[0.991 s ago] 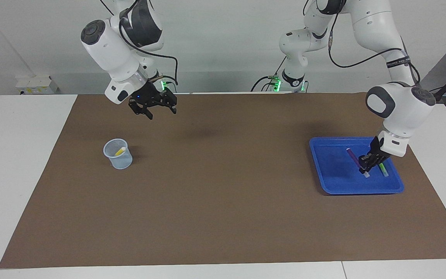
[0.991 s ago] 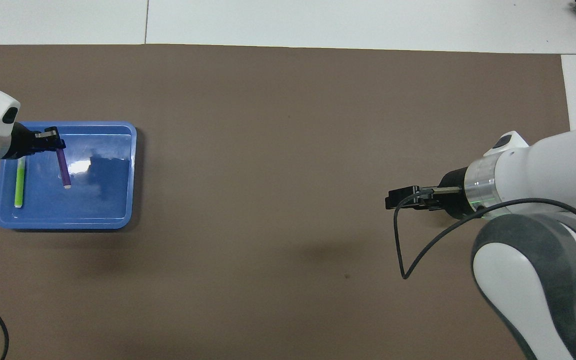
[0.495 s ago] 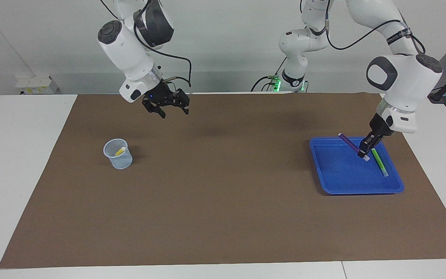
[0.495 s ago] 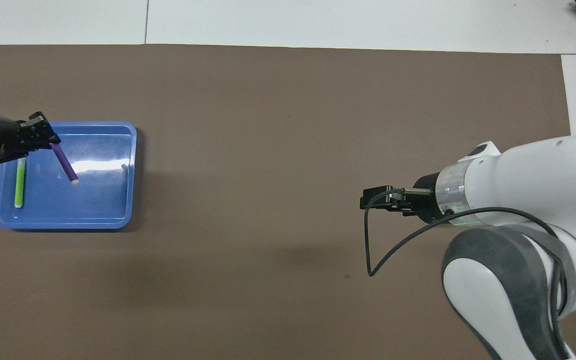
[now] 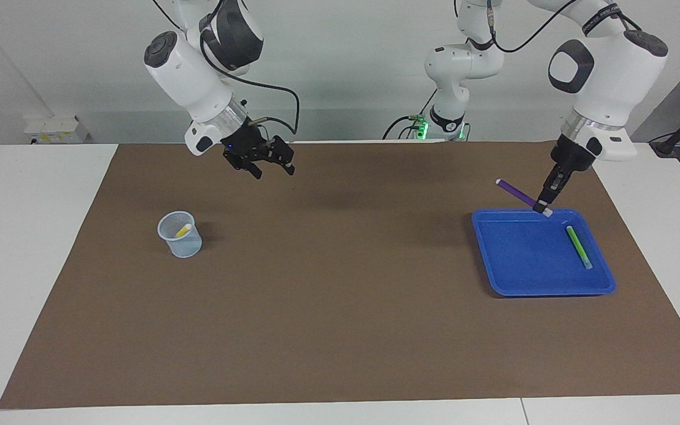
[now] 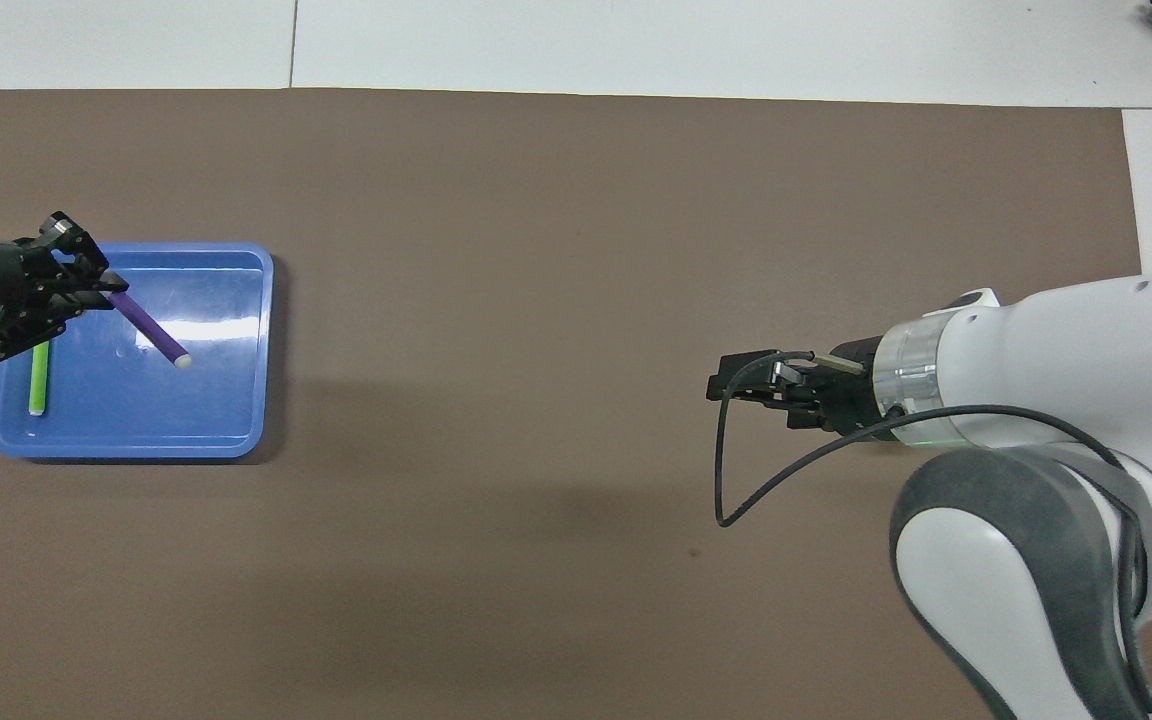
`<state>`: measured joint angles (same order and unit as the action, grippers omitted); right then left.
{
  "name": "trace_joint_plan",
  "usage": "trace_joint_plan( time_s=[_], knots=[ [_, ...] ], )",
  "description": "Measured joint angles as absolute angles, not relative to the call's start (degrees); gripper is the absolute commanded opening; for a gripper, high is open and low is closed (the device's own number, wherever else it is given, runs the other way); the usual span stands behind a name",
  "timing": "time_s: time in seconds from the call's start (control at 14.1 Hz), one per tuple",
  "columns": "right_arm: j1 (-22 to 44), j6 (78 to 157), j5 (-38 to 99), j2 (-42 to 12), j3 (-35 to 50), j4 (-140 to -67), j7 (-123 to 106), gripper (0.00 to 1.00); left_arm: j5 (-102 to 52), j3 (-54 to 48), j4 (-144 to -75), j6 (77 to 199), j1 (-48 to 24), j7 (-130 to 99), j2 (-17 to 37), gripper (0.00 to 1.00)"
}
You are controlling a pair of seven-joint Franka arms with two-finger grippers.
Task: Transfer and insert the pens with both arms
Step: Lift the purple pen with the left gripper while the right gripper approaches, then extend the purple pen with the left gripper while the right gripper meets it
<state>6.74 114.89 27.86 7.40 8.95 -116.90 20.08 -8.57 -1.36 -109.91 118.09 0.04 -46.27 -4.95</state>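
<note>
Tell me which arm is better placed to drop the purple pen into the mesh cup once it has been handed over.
Right. The right tool hangs open near the pale mesh cup holding the yellow pen. The left tool, shut on the slim purple marker pen, is over the blue plastic tray.

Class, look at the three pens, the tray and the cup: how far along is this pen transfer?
Done: the yellow pen stands in the cup. In hand: the left end effector is shut on the purple pen, raised over the tray; the right end effector hangs open over the mat. Left: hand over and insert the purple pen, then the green pen lying in the tray.
</note>
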Motion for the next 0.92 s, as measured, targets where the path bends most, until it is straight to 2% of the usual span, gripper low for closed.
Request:
trace_joint_plan(
  time_s=[0.21,0.5,0.92],
  knots=[
    [7.9,115.4,28.4,7.4,8.9,-117.0,21.1,1.00,-7.8,-1.5,-110.0,116.5,-3.1,-54.7,-7.4,0.00],
    [11.7,121.0,32.6,7.3,9.0,-117.1,26.9,1.00,-5.5,-2.8,-110.1,114.9,-6.5,-68.1,-9.7,0.00],
    [13.2,126.3,42.8,7.0,9.0,-117.1,32.5,1.00,-0.1,-10.2,-110.3,112.6,-7.3,-91.4,-12.2,0.00]
  ],
)
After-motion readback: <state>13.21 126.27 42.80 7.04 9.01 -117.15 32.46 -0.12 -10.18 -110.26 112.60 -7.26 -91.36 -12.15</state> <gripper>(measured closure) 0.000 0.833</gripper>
